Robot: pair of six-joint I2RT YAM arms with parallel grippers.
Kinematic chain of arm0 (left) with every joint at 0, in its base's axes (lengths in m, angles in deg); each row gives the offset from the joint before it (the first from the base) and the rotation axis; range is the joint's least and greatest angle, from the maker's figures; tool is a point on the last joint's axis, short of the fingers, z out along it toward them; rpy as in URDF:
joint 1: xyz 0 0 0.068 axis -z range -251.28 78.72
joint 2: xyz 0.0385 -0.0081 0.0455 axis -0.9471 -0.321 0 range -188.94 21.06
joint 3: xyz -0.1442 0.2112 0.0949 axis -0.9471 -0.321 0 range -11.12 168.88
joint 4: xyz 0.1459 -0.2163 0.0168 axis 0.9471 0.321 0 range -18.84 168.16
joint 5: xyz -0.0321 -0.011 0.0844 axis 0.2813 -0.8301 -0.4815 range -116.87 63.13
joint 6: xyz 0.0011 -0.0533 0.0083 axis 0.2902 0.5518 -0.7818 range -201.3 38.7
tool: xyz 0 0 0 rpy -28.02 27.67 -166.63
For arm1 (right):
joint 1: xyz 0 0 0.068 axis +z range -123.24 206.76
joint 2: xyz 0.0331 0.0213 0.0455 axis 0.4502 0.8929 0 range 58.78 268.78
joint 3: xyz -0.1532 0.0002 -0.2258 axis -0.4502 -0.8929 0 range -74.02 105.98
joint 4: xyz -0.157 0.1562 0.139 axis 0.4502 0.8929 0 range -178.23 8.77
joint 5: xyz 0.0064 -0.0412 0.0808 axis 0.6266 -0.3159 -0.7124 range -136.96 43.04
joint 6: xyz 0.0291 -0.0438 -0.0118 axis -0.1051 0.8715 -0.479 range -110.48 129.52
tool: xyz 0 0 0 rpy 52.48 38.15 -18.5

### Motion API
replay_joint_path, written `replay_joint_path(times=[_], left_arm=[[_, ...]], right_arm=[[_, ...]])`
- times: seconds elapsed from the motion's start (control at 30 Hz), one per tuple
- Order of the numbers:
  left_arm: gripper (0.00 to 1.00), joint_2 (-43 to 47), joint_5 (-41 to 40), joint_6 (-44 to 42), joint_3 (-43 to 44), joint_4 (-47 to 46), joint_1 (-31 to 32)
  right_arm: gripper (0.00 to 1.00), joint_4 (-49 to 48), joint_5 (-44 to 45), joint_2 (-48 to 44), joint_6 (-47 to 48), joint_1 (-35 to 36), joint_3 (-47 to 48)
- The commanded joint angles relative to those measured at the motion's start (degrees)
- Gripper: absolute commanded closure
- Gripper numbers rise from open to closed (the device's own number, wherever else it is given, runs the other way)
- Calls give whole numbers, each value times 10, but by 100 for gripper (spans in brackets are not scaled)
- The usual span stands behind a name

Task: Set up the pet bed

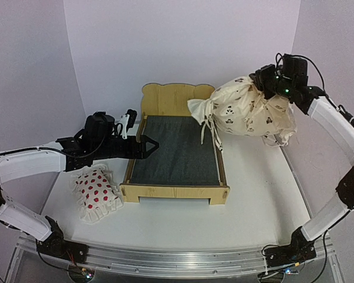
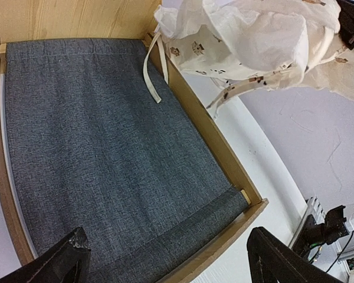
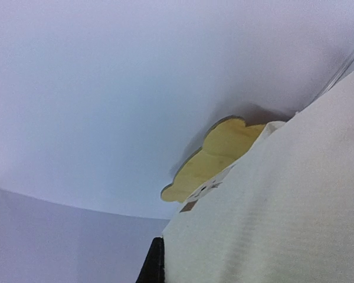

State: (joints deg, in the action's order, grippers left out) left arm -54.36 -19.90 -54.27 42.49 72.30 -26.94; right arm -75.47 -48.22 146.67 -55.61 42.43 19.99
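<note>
The pet bed (image 1: 174,193), a pale plywood frame with a bear-ear headboard (image 1: 177,97) and a dark grey fabric base, stands mid-table. My left gripper (image 1: 143,146) hangs open over its left rail, and nothing is between its fingers (image 2: 65,262). The left wrist view looks down on the grey base (image 2: 106,147) and far rail (image 2: 212,130). My right gripper (image 1: 264,81) is shut on the cream animal-print quilt (image 1: 251,112). The bunched quilt hangs above the bed's right rear corner with its ties dangling. It fills the lower right of the right wrist view (image 3: 283,212), with the headboard (image 3: 218,156) behind it.
A white red-dotted pillow (image 1: 96,190) lies on the table left of the bed, below my left arm. Lilac walls close in the back and sides. The metal rail (image 1: 177,262) holding the arm bases runs along the near edge.
</note>
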Motion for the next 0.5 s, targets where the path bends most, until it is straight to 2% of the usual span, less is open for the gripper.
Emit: replay_joint_path(times=[0.0,0.23,0.37,0.47], left_arm=[[7,8,10,8,26,-36,2],[5,24,-12,6,34,-23,2],[2,-2,16,12,49,-31,2],[1,-45,61,16,77,-32,2]], right_arm=[[100,-110,3,-78,27,71,-31],[100,-167,-49,-193,-26,121,-288],[100,-154,-85,-243,-21,134,-354],[100,-85,-112,-285,13,134,-384]])
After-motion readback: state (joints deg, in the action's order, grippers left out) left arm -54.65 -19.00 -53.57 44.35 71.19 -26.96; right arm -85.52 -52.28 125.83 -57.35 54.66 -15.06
